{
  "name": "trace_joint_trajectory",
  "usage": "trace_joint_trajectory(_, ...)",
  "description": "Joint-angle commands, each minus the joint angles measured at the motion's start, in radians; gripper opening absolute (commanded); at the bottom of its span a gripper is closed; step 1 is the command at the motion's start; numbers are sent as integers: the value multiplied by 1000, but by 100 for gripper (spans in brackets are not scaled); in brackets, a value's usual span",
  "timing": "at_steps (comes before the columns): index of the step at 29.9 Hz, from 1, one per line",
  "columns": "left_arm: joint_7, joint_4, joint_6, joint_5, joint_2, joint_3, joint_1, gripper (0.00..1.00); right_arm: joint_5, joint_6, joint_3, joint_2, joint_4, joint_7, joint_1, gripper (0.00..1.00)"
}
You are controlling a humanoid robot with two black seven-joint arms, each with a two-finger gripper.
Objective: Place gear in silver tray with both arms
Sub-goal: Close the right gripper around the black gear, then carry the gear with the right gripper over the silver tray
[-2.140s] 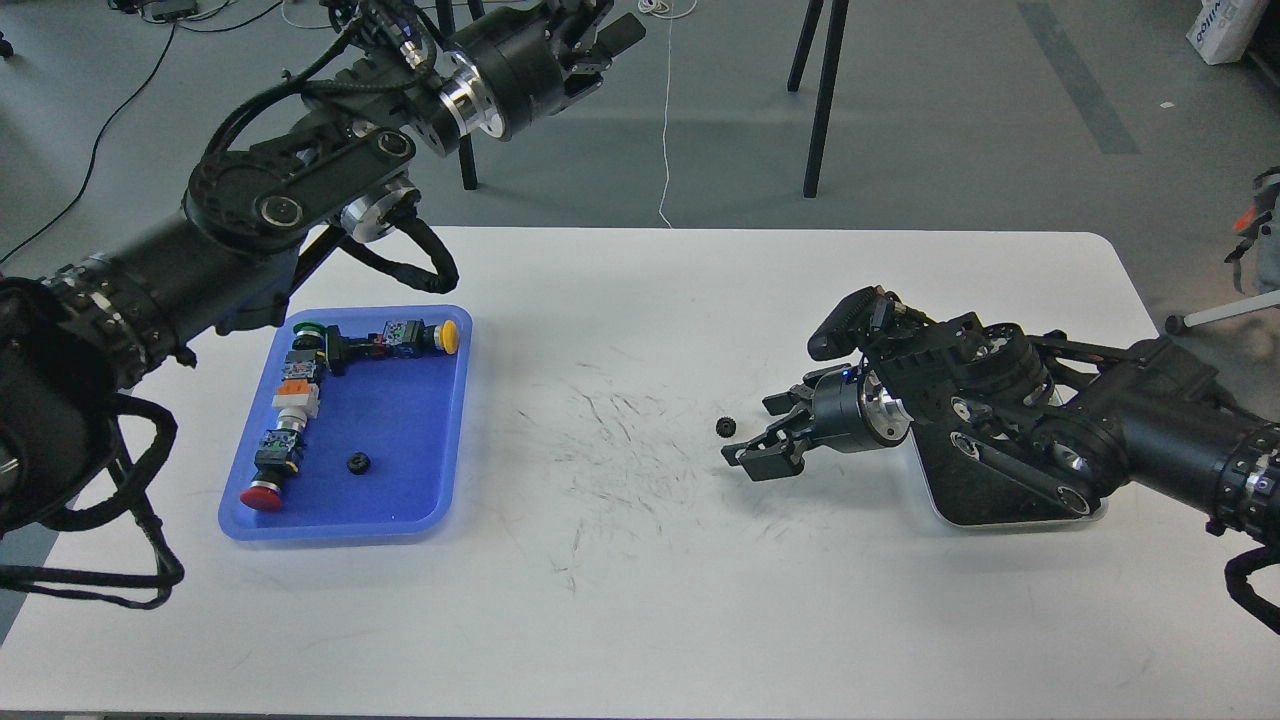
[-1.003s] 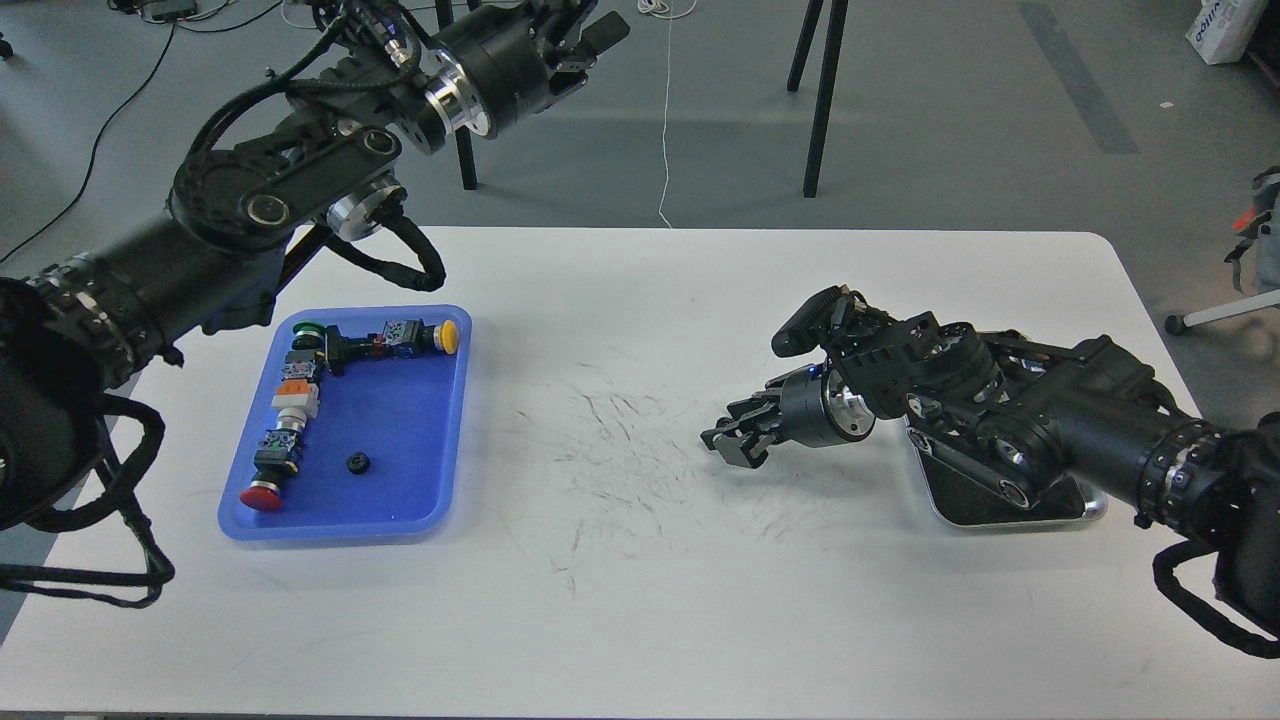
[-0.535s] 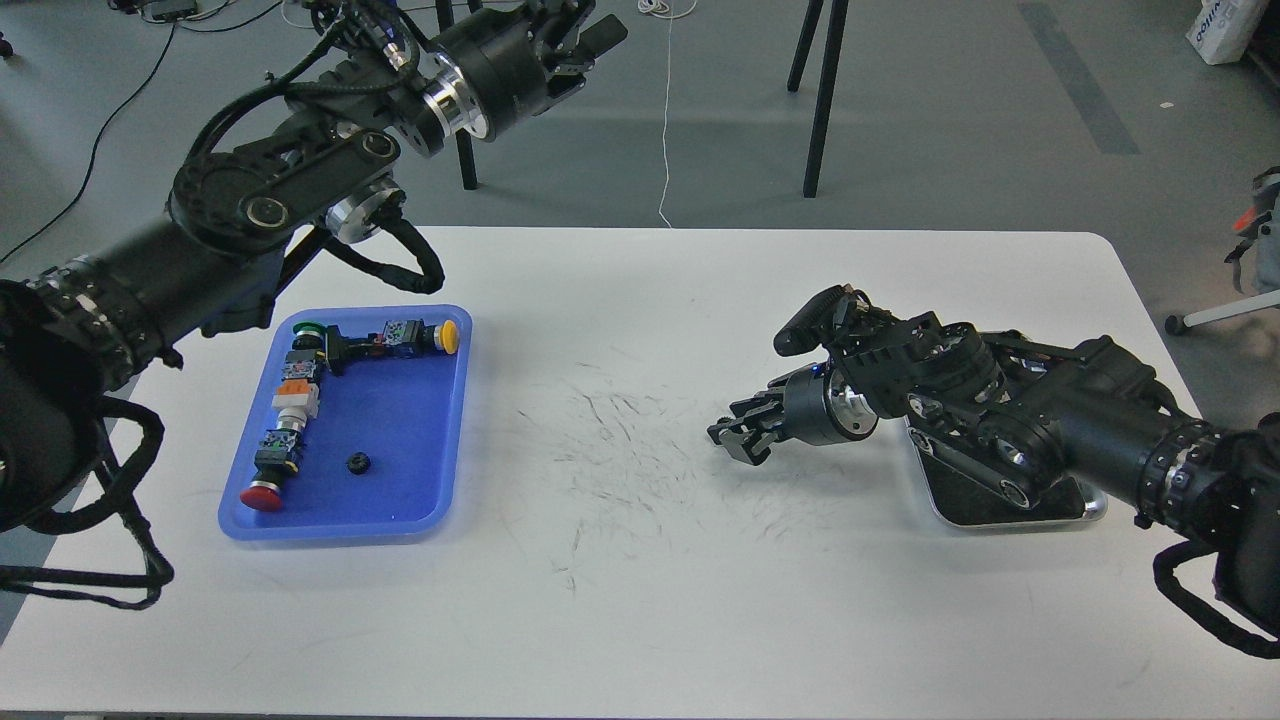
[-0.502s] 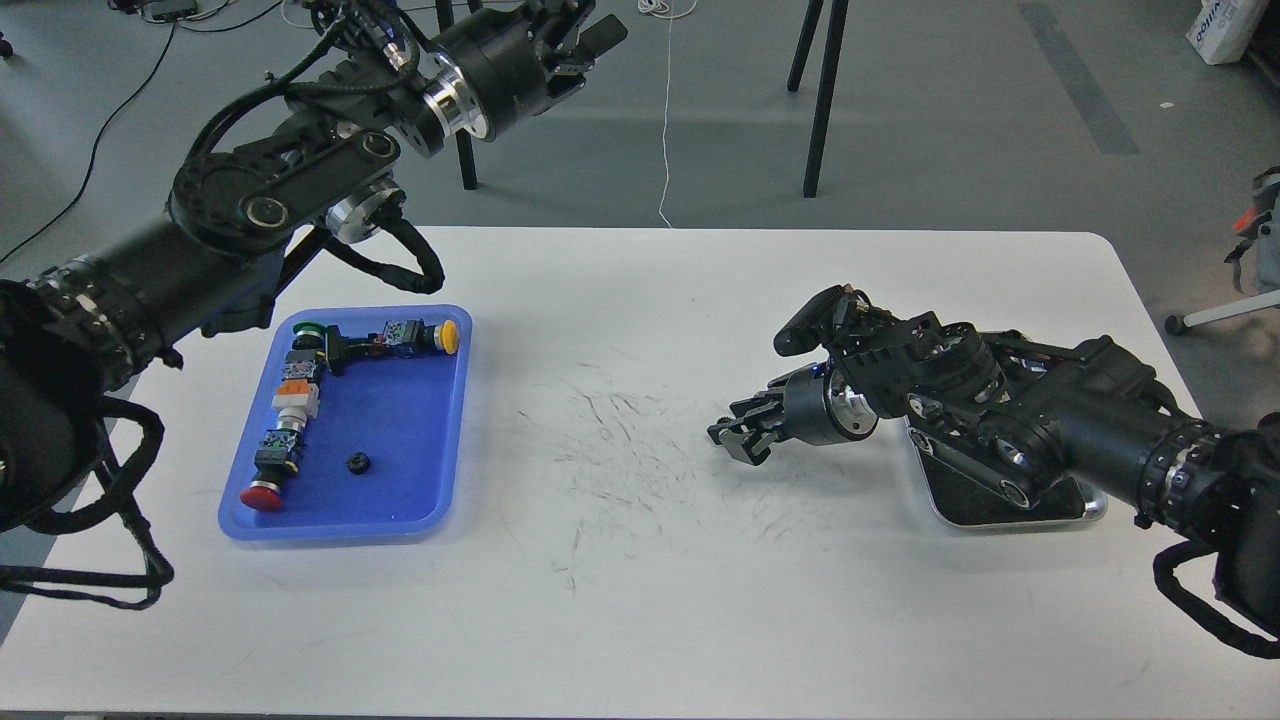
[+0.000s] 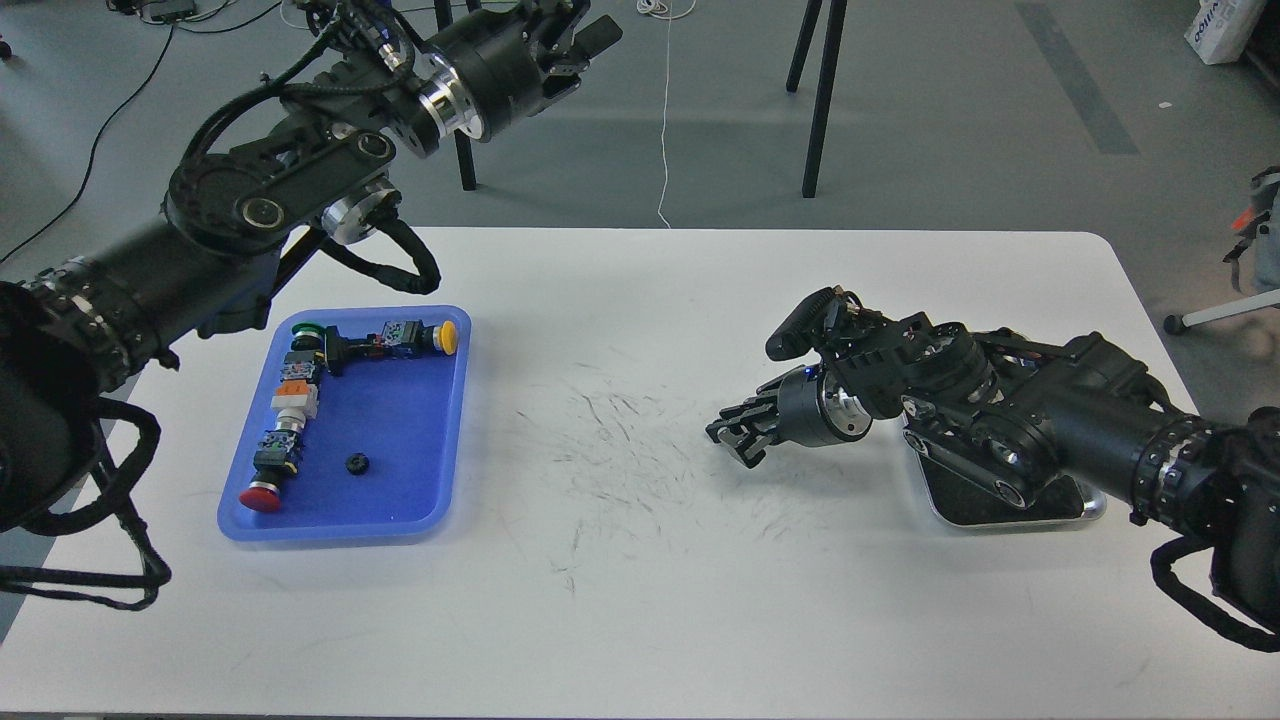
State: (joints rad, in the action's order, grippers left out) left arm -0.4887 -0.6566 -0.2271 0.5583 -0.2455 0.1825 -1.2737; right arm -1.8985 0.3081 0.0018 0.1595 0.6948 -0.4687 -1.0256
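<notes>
My right gripper [image 5: 730, 433] is low over the white table's middle right, with its fingers drawn close together where a small black gear lay. That gear is hidden between them. The silver tray [image 5: 1088, 507] lies behind the gripper at the right, mostly covered by my right arm; only its shiny rim and part of the dark bottom show. A second small black gear [image 5: 356, 463] lies in the blue plastic tray [image 5: 440, 420] at the left. My left gripper [image 5: 585, 45] is raised high past the table's far edge, fingers apart and empty.
The blue tray also holds several push-button switches, with yellow [image 5: 449, 336], green [image 5: 305, 328] and red [image 5: 261, 497] caps. Black stand legs [image 5: 825, 90] and a white cable [image 5: 664, 120] are on the floor beyond the table.
My right gripper moved left over the gear on the table and its fingers closed around it, so the gear went out of sight. My left arm drew back slightly.
</notes>
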Motion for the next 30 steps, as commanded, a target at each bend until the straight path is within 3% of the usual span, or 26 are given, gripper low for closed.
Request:
trace_joint_trajectory(1, 0, 0, 0, 0, 0, 0, 2, 100, 1, 0, -6, 0, 2, -2, -1, 7)
trace_joint_trajectory(13, 0, 3, -1, 2, -1, -1, 4, 100, 50, 9, 4, 20, 11, -11, -97, 8)
trace_joint_trajectory(30, 0, 3, -2, 6, -21, -3, 25, 100, 219, 68, -5, 236, 17, -20, -169, 5)
